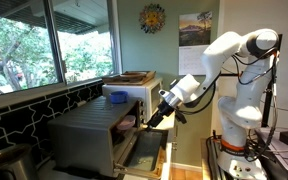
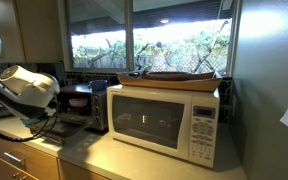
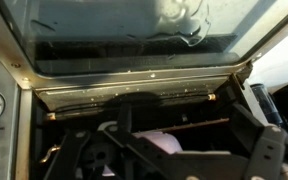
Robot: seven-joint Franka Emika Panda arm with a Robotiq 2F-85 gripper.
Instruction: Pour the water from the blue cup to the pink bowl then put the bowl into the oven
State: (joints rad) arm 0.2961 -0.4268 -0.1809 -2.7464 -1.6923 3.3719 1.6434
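Risk of spillage: pink bowl (image 3: 165, 143) at 6 o'clock within pincer (image 1: 146, 118), gripper open; avoid tilting or striking oven (image 1: 89, 132).

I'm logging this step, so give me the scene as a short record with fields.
oven: door open, folded down
gripper: at the oven mouth; open
bowl: pink, by the gripper in wrist view
cup: blue, apparently on the oven top
microwave: white, beside the oven, door shut
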